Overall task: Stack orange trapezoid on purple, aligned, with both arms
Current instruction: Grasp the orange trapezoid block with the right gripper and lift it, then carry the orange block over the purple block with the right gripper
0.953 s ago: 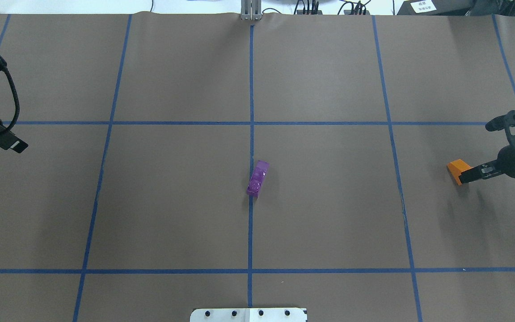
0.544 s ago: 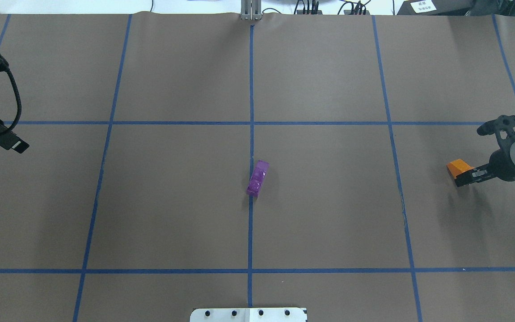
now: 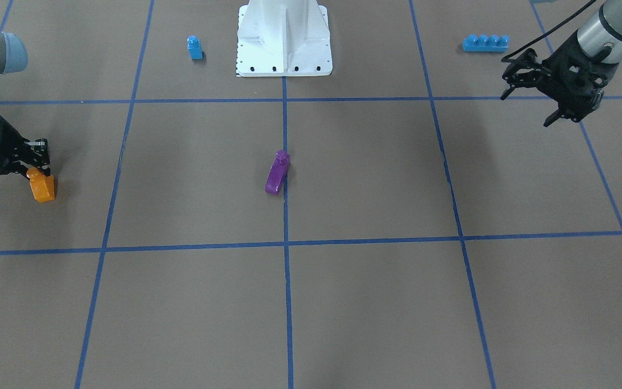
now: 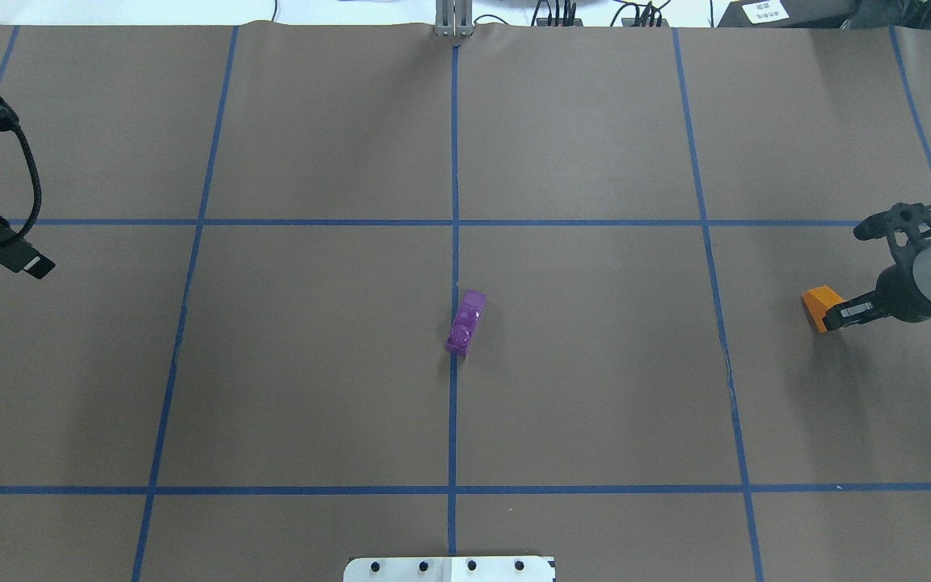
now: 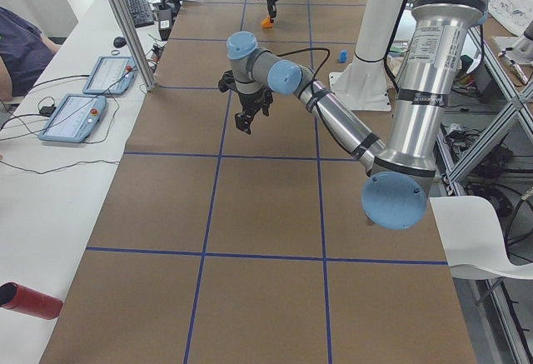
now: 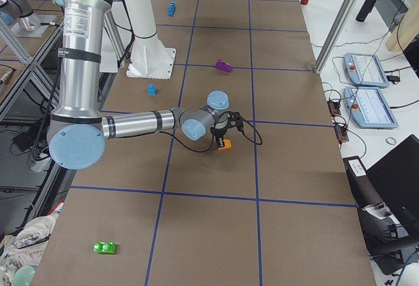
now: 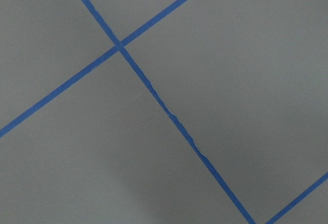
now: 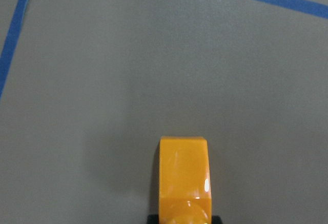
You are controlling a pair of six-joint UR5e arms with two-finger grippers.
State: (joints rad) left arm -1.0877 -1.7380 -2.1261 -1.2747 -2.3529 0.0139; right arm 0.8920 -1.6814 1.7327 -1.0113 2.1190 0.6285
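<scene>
Right pincer (image 3: 36, 170) is clamped on the orange trapezoid (image 3: 42, 189) at its stud end, with the sloped end poking out past the tips, about midway between the counter's (image 3: 376, 302) centre and its right edge. Whether the block is clear of the surface, you cannot tell.

Purple (image 4: 466, 322) sits mid-counter on the centre tape line (image 4: 454, 162), so your carry runs toward the left edge. Its long axis goes from the robot's edge to the far edge, tilted slightly. The stud is at the robot's end and the slope falls toward the far edge (glossy, highlights on top).

Orange looks skewed from that axis, so expect a wrist turn.

Left pincer (image 3: 527, 108) hangs spread and empty well in from the left edge, about as far from the purple as the right one.
</scene>
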